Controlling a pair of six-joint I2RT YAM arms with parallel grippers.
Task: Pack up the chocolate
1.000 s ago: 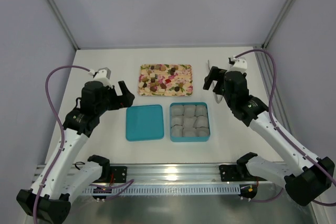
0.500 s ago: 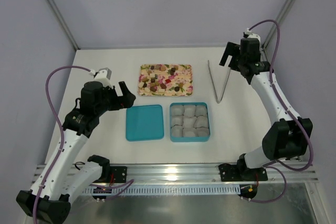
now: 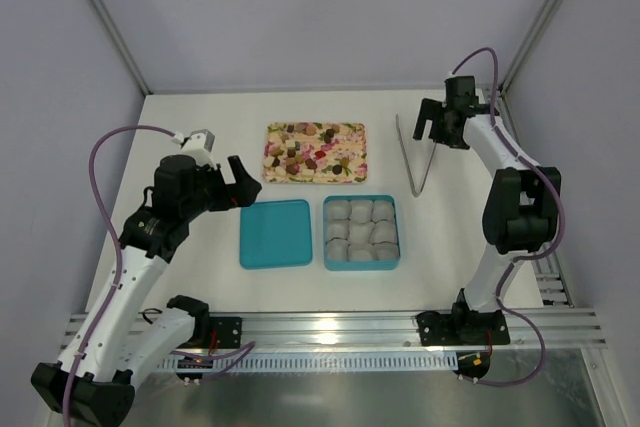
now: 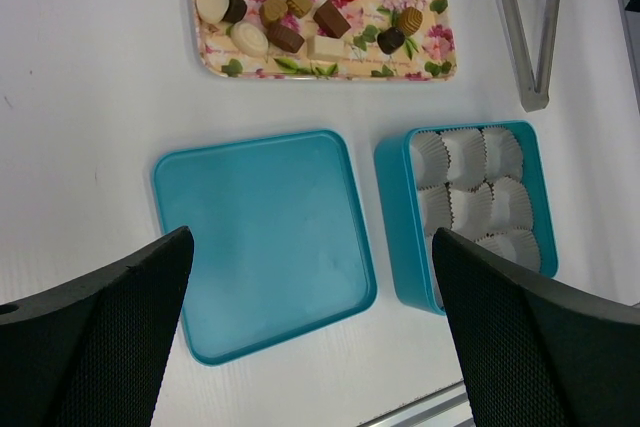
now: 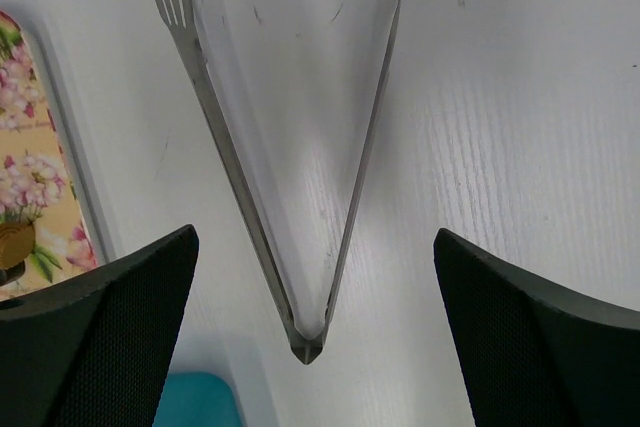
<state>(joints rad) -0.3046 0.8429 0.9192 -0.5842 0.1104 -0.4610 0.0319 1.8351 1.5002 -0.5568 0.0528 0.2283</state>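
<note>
The chocolate (image 3: 292, 154) lies as several small brown, cream and red pieces (image 4: 285, 39) on a flowered tray (image 3: 345, 132). A teal box (image 3: 361, 265) with crinkled white cups (image 4: 465, 209) sits in front of the tray, and its lid (image 3: 275, 233) lies to its left. My left gripper (image 3: 238, 185) hangs open above the lid (image 4: 265, 237), nothing between its fingers (image 4: 310, 237). My right gripper (image 3: 437, 125) is open at the far right, over metal tongs (image 3: 415, 162). In the right wrist view the tongs' hinge end (image 5: 308, 342) lies between the spread fingers (image 5: 315, 235).
The tongs lie flat on the white table right of the tray, their tips pointing to the back. Metal frame posts (image 3: 540, 27) rise at the back corners. A metal rail (image 3: 330, 325) runs along the front edge by the arm bases.
My right arm moved lower over the tongs. The left arm has stayed still. Both grippers stay open.
</note>
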